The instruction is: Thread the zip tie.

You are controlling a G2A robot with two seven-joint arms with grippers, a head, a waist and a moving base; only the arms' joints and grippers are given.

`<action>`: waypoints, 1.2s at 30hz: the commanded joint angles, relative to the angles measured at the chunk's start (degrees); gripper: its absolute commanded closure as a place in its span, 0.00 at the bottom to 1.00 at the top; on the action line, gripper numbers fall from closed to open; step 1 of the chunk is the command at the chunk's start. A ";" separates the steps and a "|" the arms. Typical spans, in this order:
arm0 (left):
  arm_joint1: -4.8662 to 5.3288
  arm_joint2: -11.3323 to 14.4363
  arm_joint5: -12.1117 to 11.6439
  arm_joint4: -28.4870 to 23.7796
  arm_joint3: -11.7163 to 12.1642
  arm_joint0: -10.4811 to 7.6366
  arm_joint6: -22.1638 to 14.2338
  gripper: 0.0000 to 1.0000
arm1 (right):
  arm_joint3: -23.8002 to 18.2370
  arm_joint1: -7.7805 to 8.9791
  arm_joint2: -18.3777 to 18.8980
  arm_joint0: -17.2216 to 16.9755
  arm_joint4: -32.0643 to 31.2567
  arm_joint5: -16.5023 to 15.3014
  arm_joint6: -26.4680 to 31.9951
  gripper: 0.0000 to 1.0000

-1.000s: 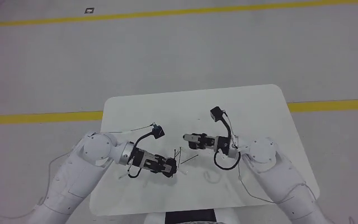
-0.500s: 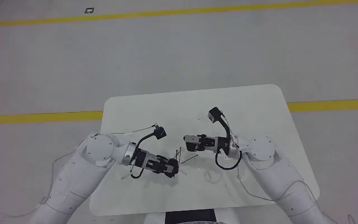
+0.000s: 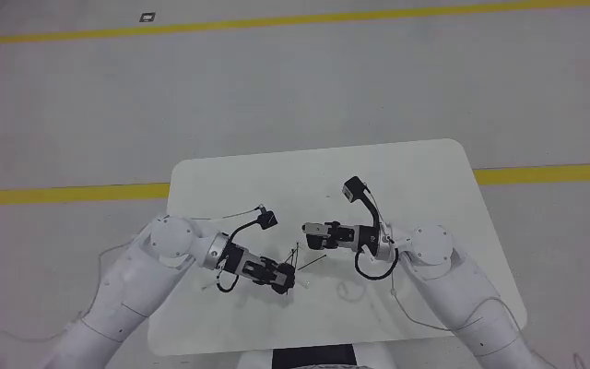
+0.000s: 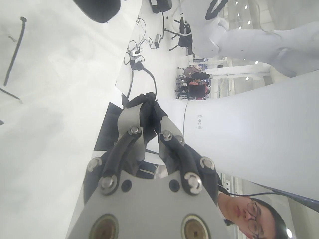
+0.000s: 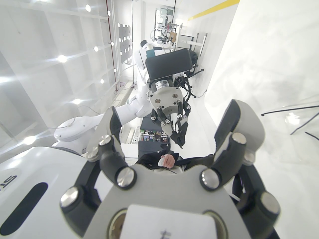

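White surface [image 3: 415, 175] with rounded corners, on a grey floor [image 3: 277, 83] marked with yellow lines. Both arms well above the near half of the surface, elbows out, tips turned toward each other.

Right gripper [image 3: 307, 232] toward the middle of the surface, fingers spread wide.

Left gripper [image 3: 289, 273] closer to the robot's edge, just across from the right gripper, dark-padded fingers pressed together at the tips. Cannot tell of anything pinched there.

Black zip ties [image 3: 312, 264] loose and flat on the surface, between and just beside the two grippers, pointing different ways.

In the left wrist view, one long zip tie [image 4: 14, 50] stretched nearly straight on the surface, small square head at one end, apart from the left gripper's fingertips. Short end of another dark strand [image 4: 10, 93] just beside its tail.
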 commanded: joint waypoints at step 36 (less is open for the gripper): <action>0.00 -0.05 0.00 0.09 0.06 0.00 0.00 1.00 | 0.58 0.50 -5.17 3.81 -2.73 2.24 2.68 0.79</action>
